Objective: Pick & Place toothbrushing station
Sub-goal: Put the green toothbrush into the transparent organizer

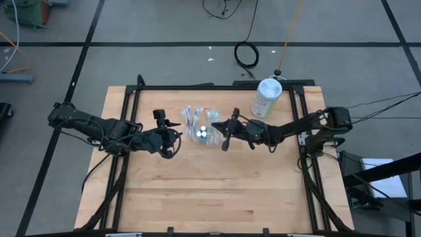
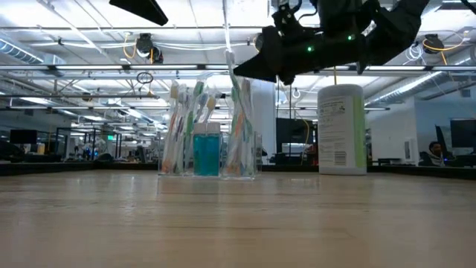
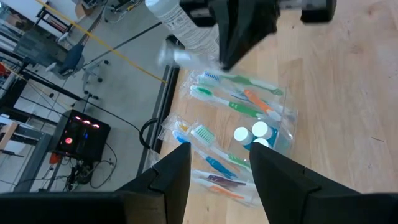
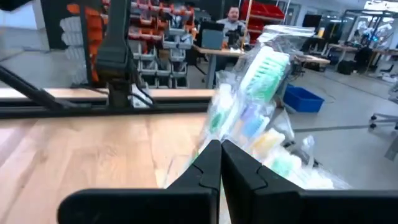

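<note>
1. Toothbrushing station (image 1: 201, 125) standing upright on the wooden table (image 1: 210, 197), near the middle of the far edge; clear slots packed with toothbrushes (image 3: 239, 106) (green, orange, blue) and a blue bottle (image 2: 207, 154) at the centre.
2. Left gripper (image 1: 172, 131) raised above the table just left of the station, fingers (image 3: 171, 177) parted, gripping nothing.
3. Right gripper (image 1: 223, 131) close against the station's right side, raised above the table, fingers (image 4: 205, 171) pressed shut on a toothbrush.
4. White-and-green canister (image 1: 266, 97) upright near the far right corner, apart from the station.
</note>
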